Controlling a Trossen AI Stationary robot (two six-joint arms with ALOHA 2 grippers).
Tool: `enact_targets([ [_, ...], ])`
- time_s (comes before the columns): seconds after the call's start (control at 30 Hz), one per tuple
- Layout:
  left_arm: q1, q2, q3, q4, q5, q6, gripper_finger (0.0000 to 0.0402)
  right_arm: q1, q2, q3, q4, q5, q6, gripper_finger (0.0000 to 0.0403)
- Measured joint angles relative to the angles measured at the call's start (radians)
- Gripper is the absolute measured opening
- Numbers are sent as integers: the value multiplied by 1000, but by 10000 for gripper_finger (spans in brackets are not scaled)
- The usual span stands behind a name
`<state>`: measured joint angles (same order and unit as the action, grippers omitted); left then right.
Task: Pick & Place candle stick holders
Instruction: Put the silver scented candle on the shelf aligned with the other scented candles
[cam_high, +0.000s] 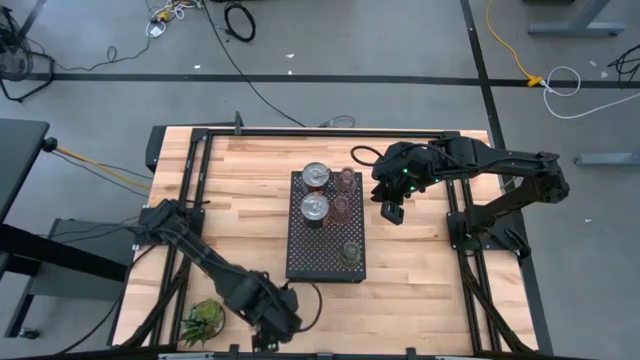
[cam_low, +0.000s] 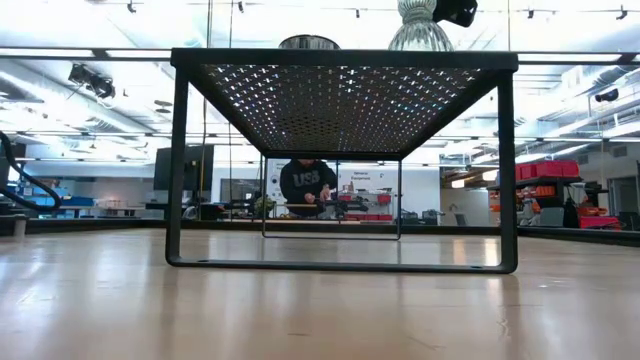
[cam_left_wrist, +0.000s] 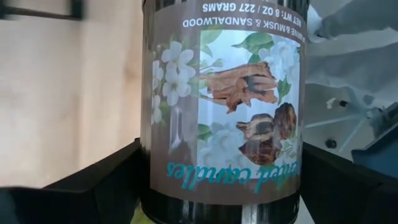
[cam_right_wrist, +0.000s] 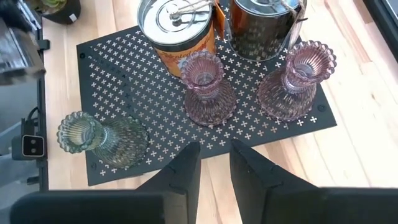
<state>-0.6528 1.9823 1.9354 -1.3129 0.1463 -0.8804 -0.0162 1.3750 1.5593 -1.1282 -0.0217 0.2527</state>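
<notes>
Left gripper (cam_left_wrist: 217, 205) clamps labelled candle tin (cam_left_wrist: 224, 106).
Right gripper (cam_right_wrist: 214, 158): fingers slightly parted, empty, beside tray (cam_right_wrist: 124, 74) edge, near pink holders (cam_right_wrist: 205, 87).

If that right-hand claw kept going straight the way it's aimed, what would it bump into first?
Probably the middle translucent pink glass candle holder on the black perforated metal tray; it stands directly ahead of the right gripper, though depth is uncertain.

3 tins (cam_right_wrist: 176, 28), 2 pink holders (cam_right_wrist: 206, 87), 1 green holder (cam_right_wrist: 99, 140), 1 tray (cam_right_wrist: 124, 74), 1 plant (cam_high: 204, 320).
</notes>
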Motion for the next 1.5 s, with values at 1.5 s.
enact_targets([
  [1.5,469,-59,204,-258,276,250,360,0,0,0,13,6,-6,84],
])
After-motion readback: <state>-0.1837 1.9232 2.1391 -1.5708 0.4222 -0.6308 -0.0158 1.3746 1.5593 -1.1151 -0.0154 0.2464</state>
